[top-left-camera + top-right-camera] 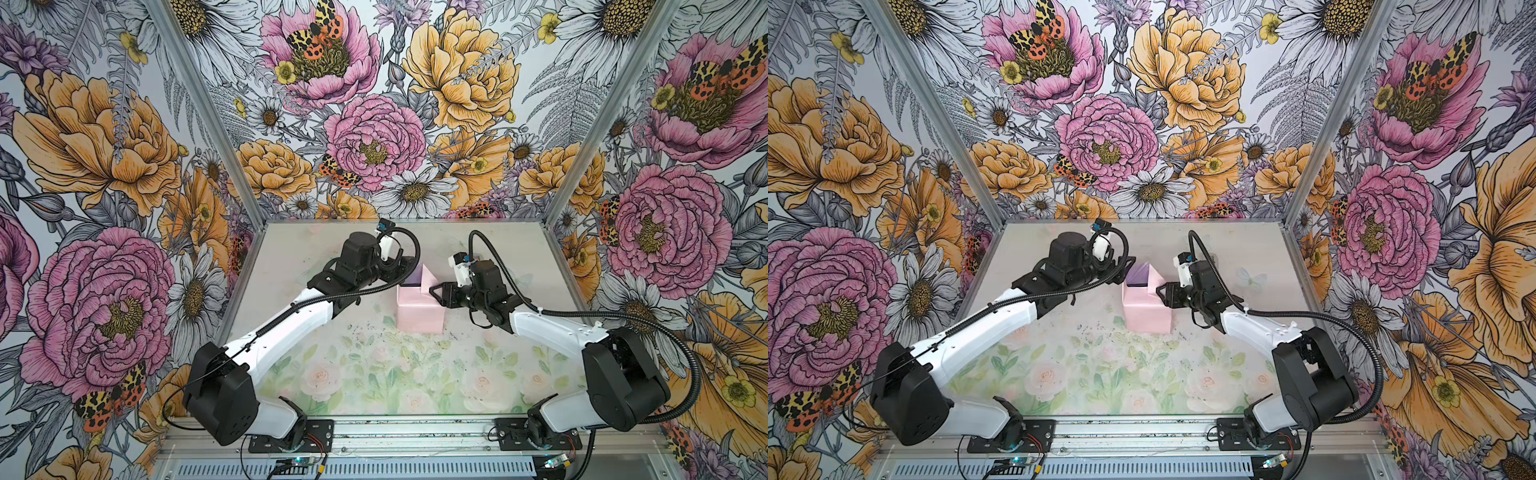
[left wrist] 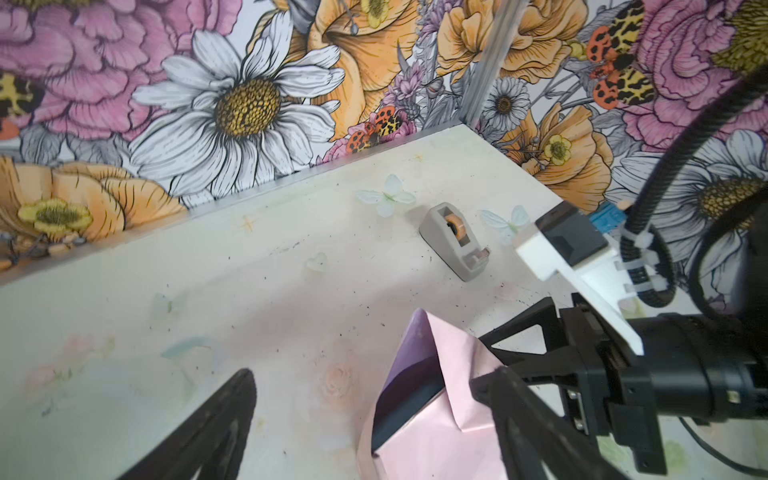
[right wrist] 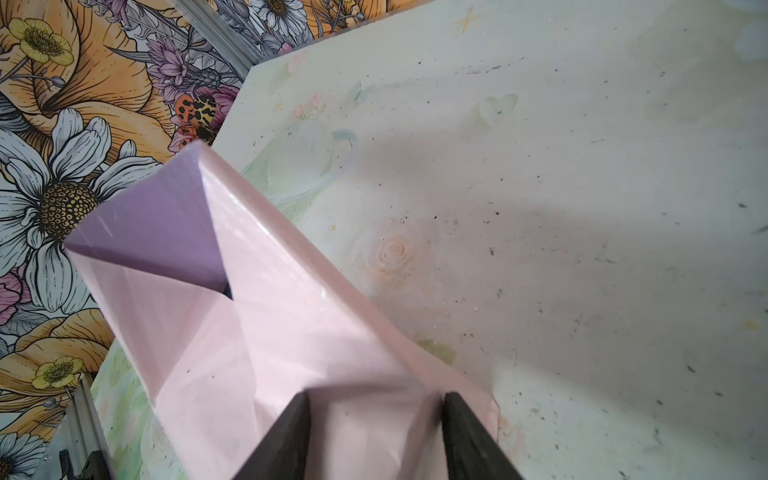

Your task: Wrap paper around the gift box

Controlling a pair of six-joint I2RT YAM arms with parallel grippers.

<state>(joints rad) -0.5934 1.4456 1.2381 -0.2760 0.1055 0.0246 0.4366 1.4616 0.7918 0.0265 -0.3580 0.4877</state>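
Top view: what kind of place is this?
Probably an enclosed robot cell: floral wall panels on aluminium posts box in a table; left arm and right arm bolt to a front rail.

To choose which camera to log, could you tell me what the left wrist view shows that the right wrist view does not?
Only the left wrist view: the tape dispenser, the dark box inside the paper's open end, and the left gripper, spread wide. Only the right wrist view: the paper filling the gap between the right gripper's fingers. Both: the paper, pink outside and lilac inside, the right gripper against it, and the table.
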